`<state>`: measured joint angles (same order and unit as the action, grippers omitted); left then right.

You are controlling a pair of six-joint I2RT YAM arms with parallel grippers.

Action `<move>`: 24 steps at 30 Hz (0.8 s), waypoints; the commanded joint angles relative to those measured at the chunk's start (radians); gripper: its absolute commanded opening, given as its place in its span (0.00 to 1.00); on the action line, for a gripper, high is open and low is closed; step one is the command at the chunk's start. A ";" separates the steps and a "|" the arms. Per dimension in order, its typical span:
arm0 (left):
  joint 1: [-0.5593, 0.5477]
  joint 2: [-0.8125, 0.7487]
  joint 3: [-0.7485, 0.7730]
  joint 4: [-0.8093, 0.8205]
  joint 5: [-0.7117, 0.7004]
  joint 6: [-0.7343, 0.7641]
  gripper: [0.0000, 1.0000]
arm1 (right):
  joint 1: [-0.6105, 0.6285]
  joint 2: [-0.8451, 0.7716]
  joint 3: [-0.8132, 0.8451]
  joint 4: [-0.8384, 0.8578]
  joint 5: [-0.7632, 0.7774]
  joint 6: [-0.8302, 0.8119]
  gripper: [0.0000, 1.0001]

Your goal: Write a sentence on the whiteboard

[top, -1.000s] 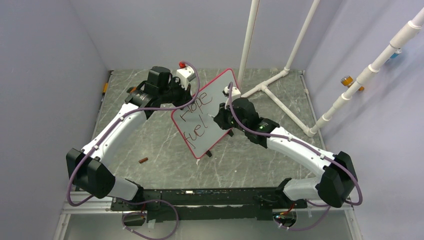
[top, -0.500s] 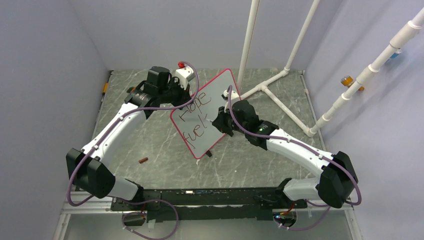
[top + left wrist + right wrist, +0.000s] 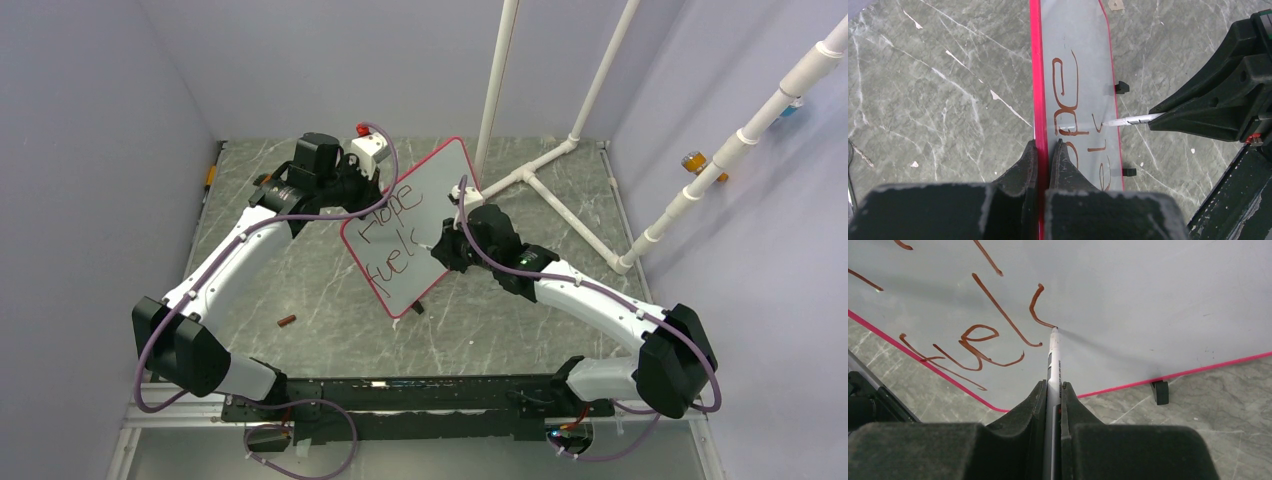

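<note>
Two arms are seen from the top external view meeting at the whiteboard (image 3: 440, 172), which is stood tilted on its edge near the middle of the marble-patterned table (image 3: 300, 280). Its left rim is clamped by the left gripper (image 3: 363, 205), while the right gripper (image 3: 441, 247) is held just before its face, beside the sentence (image 3: 385, 245), read as "Hope fuels". A small brown piece (image 3: 286, 321) is seen well apart on the table.

From the left wrist, the jaws are shown pinched on the red-pink frame, and the tip of a marker (image 3: 1130, 120) is set on the board.

From the right wrist, the marker is gripped tight between the jaws, its tip touching the end of the curved "s" stroke. One black foot (image 3: 1160, 391) is seen below the frame.
</note>
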<state>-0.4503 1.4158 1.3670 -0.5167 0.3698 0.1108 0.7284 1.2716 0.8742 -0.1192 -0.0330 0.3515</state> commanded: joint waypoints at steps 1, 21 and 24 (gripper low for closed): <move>-0.014 -0.016 -0.014 -0.026 -0.040 0.107 0.00 | -0.011 -0.003 -0.013 0.037 0.031 0.006 0.00; -0.013 -0.015 -0.014 -0.026 -0.042 0.106 0.00 | -0.011 -0.043 -0.026 0.069 -0.061 0.022 0.00; -0.013 -0.015 -0.014 -0.027 -0.042 0.105 0.00 | -0.010 -0.063 -0.010 0.074 -0.094 0.016 0.00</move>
<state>-0.4538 1.4147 1.3670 -0.5129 0.3790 0.1104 0.7204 1.2552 0.8249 -0.1196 -0.0742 0.3672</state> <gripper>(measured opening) 0.047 0.123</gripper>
